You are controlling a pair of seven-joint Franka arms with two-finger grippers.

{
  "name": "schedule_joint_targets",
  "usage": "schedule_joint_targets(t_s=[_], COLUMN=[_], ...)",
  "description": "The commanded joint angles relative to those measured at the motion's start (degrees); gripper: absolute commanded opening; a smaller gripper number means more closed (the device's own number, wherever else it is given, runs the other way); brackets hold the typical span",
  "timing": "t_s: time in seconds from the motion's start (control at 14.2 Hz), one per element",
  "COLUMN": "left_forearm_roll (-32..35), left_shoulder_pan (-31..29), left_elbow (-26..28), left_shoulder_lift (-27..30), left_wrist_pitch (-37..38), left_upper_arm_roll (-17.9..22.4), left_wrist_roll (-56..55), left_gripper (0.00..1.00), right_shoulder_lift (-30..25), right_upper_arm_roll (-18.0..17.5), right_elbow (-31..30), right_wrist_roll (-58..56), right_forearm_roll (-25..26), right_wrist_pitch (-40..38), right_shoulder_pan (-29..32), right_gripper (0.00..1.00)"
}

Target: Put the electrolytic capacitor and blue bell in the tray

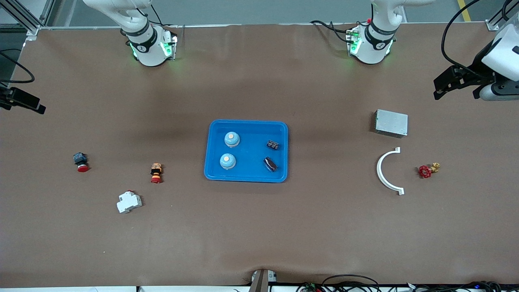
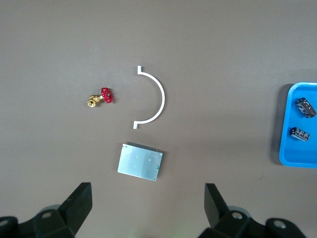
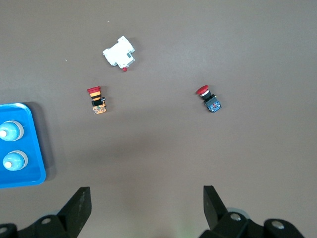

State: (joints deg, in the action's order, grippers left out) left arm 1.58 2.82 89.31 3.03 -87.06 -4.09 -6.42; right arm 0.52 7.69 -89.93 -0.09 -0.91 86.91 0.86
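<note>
The bright blue tray (image 1: pixel 247 121) lies mid-table. In it stand two pale blue bells (image 1: pixel 232 139) (image 1: pixel 228 161) toward the right arm's end. Two dark electrolytic capacitors (image 1: pixel 273 144) (image 1: pixel 270 163) lie toward the left arm's end. My left gripper (image 2: pixel 148 198) hangs open and empty high over bare table beside the grey box, and its wrist view catches the tray (image 2: pixel 292 148) and both capacitors (image 2: pixel 305 107). My right gripper (image 3: pixel 147 198) is also open and empty, high over bare table, with the tray (image 3: pixel 34 144) and bells (image 3: pixel 10 131) at its view's edge.
Toward the left arm's end lie a grey metal box (image 1: pixel 391 123), a white curved bracket (image 1: pixel 385 170) and a red-handled brass valve (image 1: pixel 427 170). Toward the right arm's end lie a red push button (image 1: pixel 81 161), an orange-and-red button (image 1: pixel 156 172) and a white breaker (image 1: pixel 129 201).
</note>
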Motion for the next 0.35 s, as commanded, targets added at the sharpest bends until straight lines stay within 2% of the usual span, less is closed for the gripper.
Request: schedule_joint_targets(t_s=[0.0,0.28], left_forearm_roll=[-0.44,-0.44], left_shoulder_pan=[-0.18,-0.18], left_elbow=[-0.89,-0.8], left_shoulder_lift=[-0.22,-0.22], left_wrist_pitch=[0.57,0.66], left_upper_arm_roll=[0.04,-0.22], left_wrist_roll=[-1.04,-1.75], left_gripper=[1.0,1.0], right_shoulder_lift=[-2.01,-2.01], right_upper_arm_roll=[-1.01,-1.1], right_elbow=[-1.3,-1.3], right_wrist_roll=[0.36,0.36], right_forearm_roll=[0.29,0.29], right_wrist_pitch=[0.19,0.28], right_shoulder_pan=[0.63,0.63], right_gripper=[1.0,1.0])
